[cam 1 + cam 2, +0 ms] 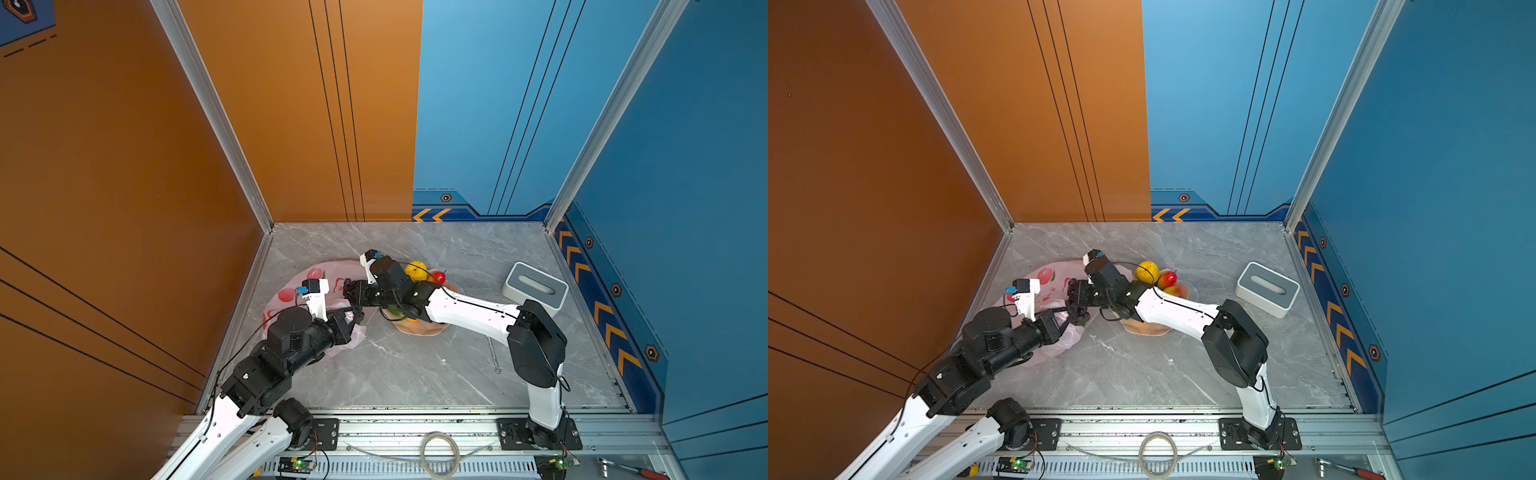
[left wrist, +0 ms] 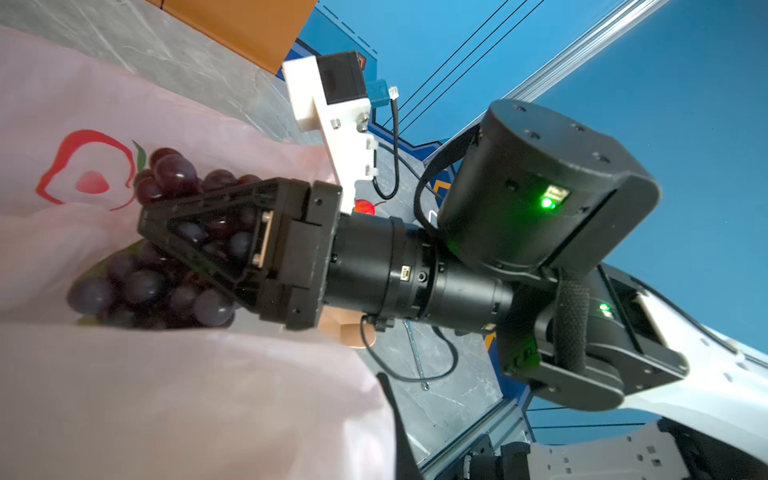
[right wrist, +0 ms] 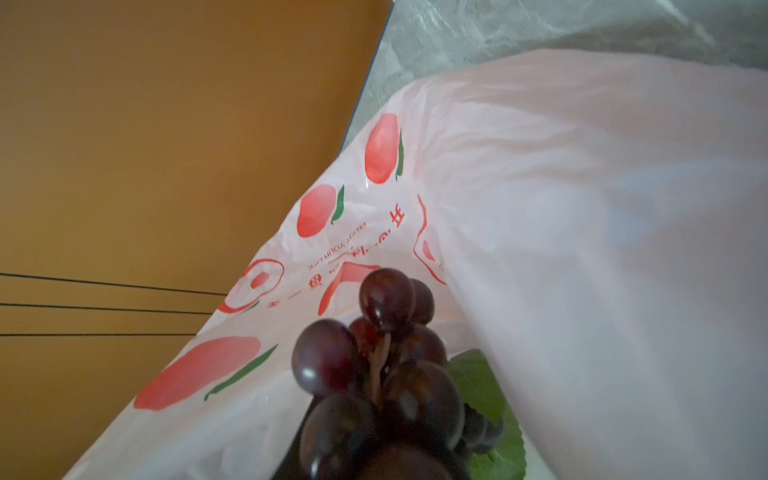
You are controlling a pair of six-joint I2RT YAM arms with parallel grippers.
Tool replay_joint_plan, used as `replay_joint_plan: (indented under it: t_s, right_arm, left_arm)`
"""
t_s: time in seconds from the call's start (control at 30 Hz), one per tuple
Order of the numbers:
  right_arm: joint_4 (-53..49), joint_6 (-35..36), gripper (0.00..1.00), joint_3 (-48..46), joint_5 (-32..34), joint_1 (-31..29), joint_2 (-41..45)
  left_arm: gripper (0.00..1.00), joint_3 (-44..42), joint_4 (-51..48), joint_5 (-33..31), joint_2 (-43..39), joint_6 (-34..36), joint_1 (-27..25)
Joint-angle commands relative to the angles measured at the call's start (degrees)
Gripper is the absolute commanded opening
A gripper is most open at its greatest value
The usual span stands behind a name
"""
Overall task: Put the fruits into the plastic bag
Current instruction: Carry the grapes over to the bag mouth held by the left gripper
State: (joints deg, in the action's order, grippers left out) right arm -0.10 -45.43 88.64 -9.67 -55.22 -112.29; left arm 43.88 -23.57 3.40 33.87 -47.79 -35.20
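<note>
Two hands meet at the plastic bag (image 1: 286,297), which lies crumpled on the table (image 1: 415,374) close to its left edge, about midway between the near and far edges. The left hand (image 1: 353,322) is fully closed, pinching the bag's rim on the side facing the near edge, with thin pink film bunched around it. The right hand (image 1: 354,293) reaches across from the right and sits at the bag's mouth, its jaws narrowed onto a dark purple grape bunch (image 3: 374,374). In the left wrist view, grapes show on both sides of its fingers (image 2: 208,232), against the inside of the bag. The right wrist view shows a green leaf (image 3: 482,386) under the bunch.

Just beside the bag, toward the table's middle, a peach bowl (image 1: 419,329) sits partly under the right arm (image 1: 469,311), with a lemon (image 1: 415,270) and a red-yellow fruit (image 1: 439,277) at its far side. A grey box (image 1: 534,289) stands near the right edge.
</note>
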Motion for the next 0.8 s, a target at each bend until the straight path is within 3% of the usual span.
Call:
replay_joint_plan:
  t_s: [0.0,0.13,0.33,0.57,0.77]
  right_arm:
    - [5.6,8.2,0.24,-0.1,7.4,-2.2,-0.5]
    - [6.6,10.9,0.24,0.5,8.1,-2.8,-1.9]
    - [4.1,11.2,0.24,1.5,3.0,-2.9,-2.3]
    - [-3.0,18.0,0.24,2.3,-2.5,-4.6,-2.6]
    - [-2.1,22.3,0.25,-1.2,-3.8,-6.3,-1.9]
  left_arm:
    - [0.00,1.3,3.8,4.1,0.2,-2.1,1.5]
    - [0.00,0.1,4.0,6.4,-0.4,-3.2,4.0]
    - [0.00,-1.0,-0.3,4.6,-4.2,-3.8,8.4]
    - [0.00,-1.0,-0.2,9.4,-4.0,-4.5,15.7]
    - [0.00,-2.1,0.2,12.3,-4.3,-5.9,21.4]
